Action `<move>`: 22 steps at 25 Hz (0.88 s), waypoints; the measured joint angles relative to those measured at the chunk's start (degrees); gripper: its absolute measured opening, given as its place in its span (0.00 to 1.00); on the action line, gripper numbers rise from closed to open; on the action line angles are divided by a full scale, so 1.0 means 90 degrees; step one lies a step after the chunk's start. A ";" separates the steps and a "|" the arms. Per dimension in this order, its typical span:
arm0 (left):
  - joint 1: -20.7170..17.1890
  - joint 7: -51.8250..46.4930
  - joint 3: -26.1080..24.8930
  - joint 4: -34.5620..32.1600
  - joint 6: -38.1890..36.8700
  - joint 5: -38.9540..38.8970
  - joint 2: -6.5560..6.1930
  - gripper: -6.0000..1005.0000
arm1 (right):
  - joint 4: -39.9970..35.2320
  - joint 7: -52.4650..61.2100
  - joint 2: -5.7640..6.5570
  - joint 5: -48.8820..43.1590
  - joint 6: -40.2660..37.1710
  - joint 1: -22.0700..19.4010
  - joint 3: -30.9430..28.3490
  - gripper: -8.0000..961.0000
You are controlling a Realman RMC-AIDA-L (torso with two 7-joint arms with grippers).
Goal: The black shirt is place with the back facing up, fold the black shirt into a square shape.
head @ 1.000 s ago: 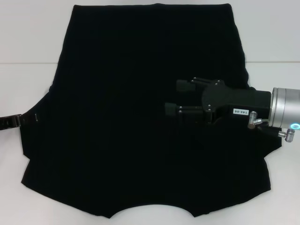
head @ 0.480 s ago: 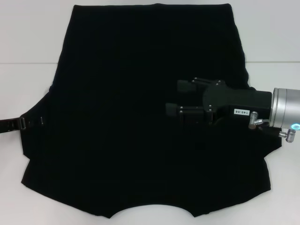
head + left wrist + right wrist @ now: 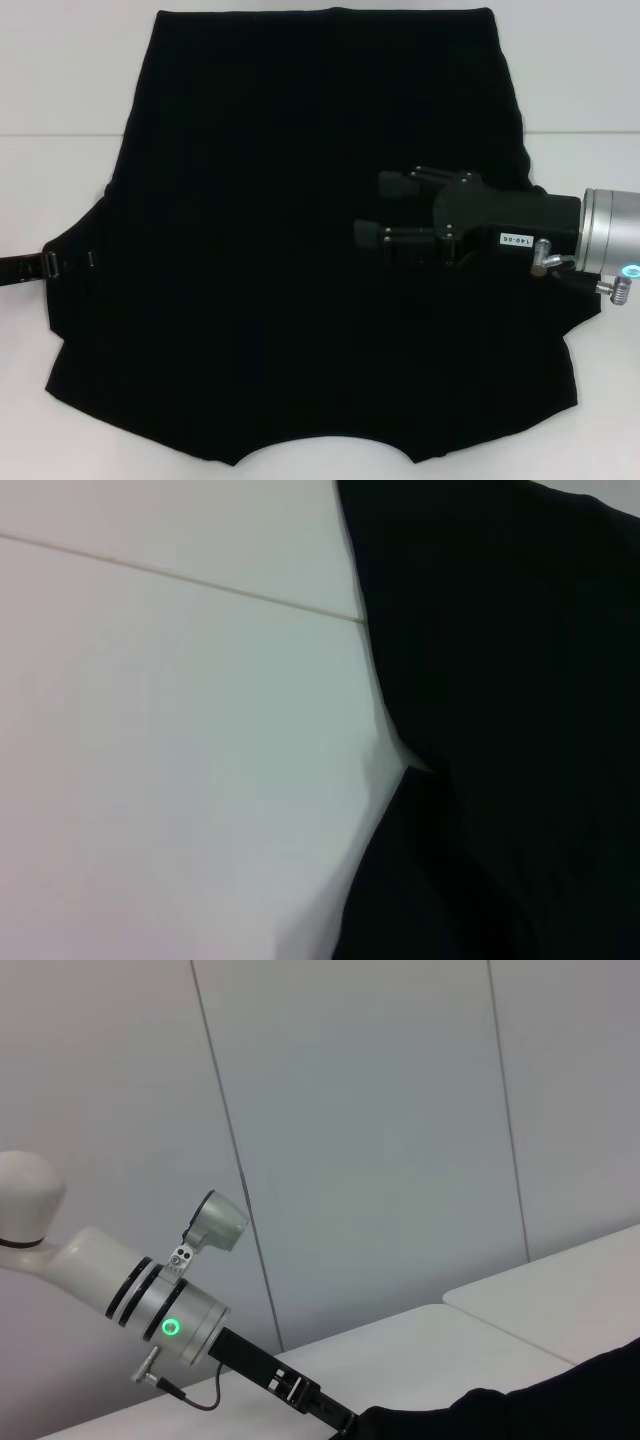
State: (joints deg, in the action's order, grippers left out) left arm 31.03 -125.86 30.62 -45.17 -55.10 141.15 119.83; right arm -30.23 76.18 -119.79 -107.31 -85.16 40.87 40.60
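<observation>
While the black shirt [image 3: 300, 260] lies spread flat across the white bench [image 3: 60, 90], covering most of its middle and running to the near edge, no lettering shows on the side facing up. Its hem sits toward the far edge of the bench, and the two sleeves stick out toward the left and right edges. The right gripper [image 3: 372, 210] hangs over the right half of the shirt, reaching in from the bench's right edge, with its jaws spread apart and nothing between them. The left gripper [image 3: 60, 262] comes in low from the bench's left edge and meets the tip of the left sleeve; black on black, so I cannot tell whether its jaws are spread or pinching the cloth. The left wrist view shows the shirt's edge lying on the bare bench, with a small notch where two folds of fabric meet. In the right wrist view the left arm [image 3: 150, 1305] reaches down to the sleeve.
</observation>
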 joint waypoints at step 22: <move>-0.0008 0.0016 0.0006 -0.0040 0.0173 0.0148 -0.0007 0.28 | 0.0000 -0.0033 0.0000 0.0009 -0.0049 -0.0009 -0.0039 0.94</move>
State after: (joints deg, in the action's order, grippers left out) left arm 30.95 -125.72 30.68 -45.53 -53.55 142.49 119.77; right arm -30.23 75.88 -119.79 -107.22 -85.60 40.79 40.25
